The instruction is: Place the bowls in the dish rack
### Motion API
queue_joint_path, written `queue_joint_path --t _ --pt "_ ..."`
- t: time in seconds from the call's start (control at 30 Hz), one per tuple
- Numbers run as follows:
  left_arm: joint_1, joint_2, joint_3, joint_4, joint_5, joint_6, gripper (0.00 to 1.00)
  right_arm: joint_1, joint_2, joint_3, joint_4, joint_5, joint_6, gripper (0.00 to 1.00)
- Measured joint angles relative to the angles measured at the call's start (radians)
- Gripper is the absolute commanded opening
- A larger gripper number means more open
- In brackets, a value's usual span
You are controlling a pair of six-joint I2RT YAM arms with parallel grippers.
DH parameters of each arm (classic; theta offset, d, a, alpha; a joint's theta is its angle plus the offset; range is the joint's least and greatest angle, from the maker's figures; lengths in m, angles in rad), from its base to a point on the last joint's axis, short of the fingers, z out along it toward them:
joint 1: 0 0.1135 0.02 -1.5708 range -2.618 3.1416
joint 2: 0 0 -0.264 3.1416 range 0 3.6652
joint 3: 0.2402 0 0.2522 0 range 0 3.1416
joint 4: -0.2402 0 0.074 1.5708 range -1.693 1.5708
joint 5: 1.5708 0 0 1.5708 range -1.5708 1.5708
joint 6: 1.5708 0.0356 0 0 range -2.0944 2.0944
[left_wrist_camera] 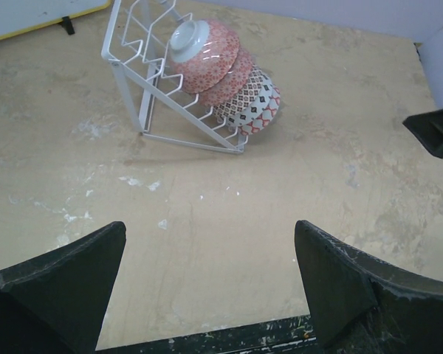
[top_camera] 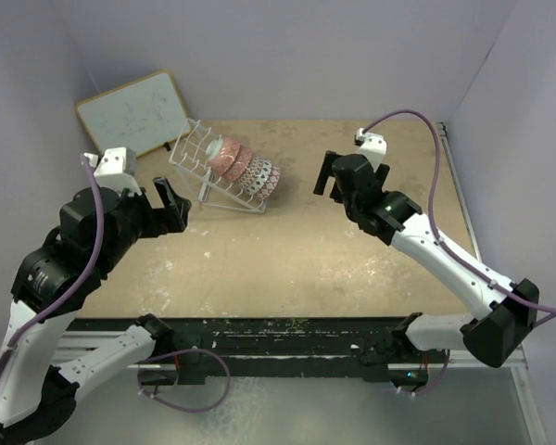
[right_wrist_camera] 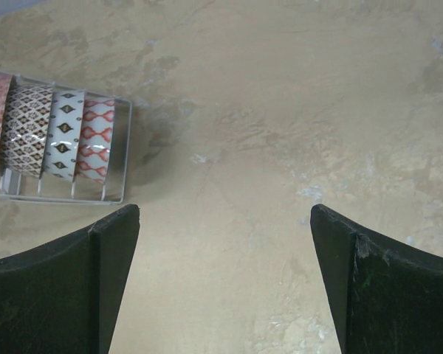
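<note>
My right gripper (right_wrist_camera: 223, 214) hangs off to the right of the white wire dish rack (top_camera: 193, 146), jaws spread wide with nothing between them, just the tan tabletop (right_wrist_camera: 280, 110) below. My left gripper (left_wrist_camera: 210, 230) sits to the near left of that rack, jaws equally wide and empty. The small round patterned ceramic bowls (left_wrist_camera: 229, 74) are in the rack, standing on edge in one tight row, each touching the next. A wood-framed whiteboard (top_camera: 134, 116) leans just behind the rack.
</note>
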Motion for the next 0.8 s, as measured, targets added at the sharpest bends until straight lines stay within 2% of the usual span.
queue_joint_path --t 0.3,0.8 --pt "0.0 0.055 0.0 -0.025 -0.092 -0.056 0.99 0.0 -0.019 -0.025 -0.049 0.04 0.001 1.0" --pt "0.0 0.074 0.001 -0.038 -0.098 -0.08 0.99 0.0 -0.053 -0.052 -0.089 0.043 0.031 1.0"
